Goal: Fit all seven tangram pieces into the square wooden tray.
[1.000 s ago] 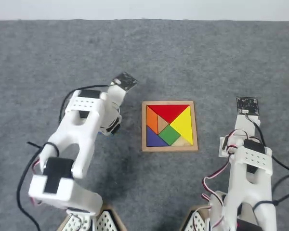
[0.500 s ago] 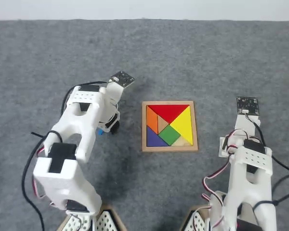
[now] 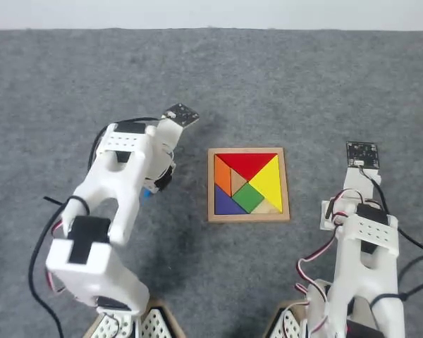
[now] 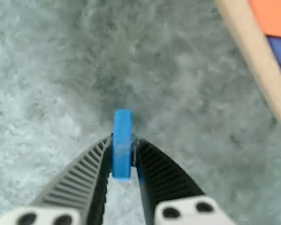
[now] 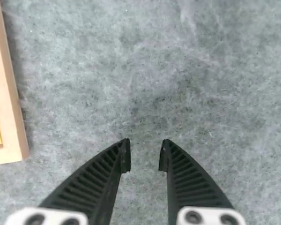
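Tray (image 3: 248,150) sits flat mid-table on grey mat (image 3: 303,84), between the two arms. Inside it: red triangle (image 3: 247,163) along the far edge, yellow triangle (image 3: 269,182) on the right side, orange piece (image 3: 222,174) on the left side, green square (image 3: 249,197) near the middle toward the near edge, indigo triangle (image 3: 225,203) in the near-left corner. Two tan patches show too, one at the centre (image 3: 237,183) and one in the near-right corner (image 3: 271,206); can't tell if they are bare tray floor or wood-coloured pieces. Left arm (image 3: 120,183) is left of the tray, its end near the tray's left rim but apart from it. Left gripper (image 4: 122,143) is clamped on a blue piece (image 4: 123,124), which stands on edge between the ribbed fingers (image 4: 91,164), its tip sticking out past the fingertips over the mat. Can't tell if the piece touches the mat. The blue piece is outside the tray, to its left; the tray's corner with orange and indigo shows just beyond it in the left wrist view. Right arm (image 3: 363,239) is right of the tray, toward the near side. Right gripper (image 5: 144,154) hangs over bare mat with its jaws slightly apart and nothing between them; the tray's right rim lies beside it, not touching.
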Motion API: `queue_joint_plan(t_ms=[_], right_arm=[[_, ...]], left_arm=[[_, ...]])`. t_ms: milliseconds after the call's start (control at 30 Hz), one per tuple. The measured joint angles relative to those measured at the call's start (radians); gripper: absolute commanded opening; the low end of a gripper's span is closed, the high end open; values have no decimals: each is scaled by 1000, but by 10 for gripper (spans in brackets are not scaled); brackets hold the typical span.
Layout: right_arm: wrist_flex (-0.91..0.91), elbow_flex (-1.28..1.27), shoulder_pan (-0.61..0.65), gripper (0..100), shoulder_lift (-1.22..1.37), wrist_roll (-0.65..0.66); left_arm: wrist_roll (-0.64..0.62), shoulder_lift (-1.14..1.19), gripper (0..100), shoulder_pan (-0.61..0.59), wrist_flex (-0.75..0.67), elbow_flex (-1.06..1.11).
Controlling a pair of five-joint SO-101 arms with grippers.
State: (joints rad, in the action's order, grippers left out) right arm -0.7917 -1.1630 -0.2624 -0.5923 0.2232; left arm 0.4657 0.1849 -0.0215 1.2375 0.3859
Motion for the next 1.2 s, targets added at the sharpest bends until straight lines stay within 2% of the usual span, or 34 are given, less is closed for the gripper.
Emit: queue_joint_plan(t_ms=[67,133,333,433,533,700,867,1200], right_arm=[[0,0,-5,125,0,0],[0,0,-61,125,0,0],[0,6,-333,127,0,9],[0,23,-431,129,0,52],[-2,32,-511,131,0,66],[-63,81,-634,178,0,74],[-74,92,-718,177,0,74],[-74,92,-717,177,0,74]], left_arm=[[0,-44,11,31,31,0],[0,-103,11,97,74,0],[0,-292,11,411,133,-2],[-9,-305,11,559,133,-37],[-20,-269,11,649,115,-89],[11,-101,11,733,55,-130],[58,0,11,749,-5,-137],[132,117,11,755,-46,-170]])
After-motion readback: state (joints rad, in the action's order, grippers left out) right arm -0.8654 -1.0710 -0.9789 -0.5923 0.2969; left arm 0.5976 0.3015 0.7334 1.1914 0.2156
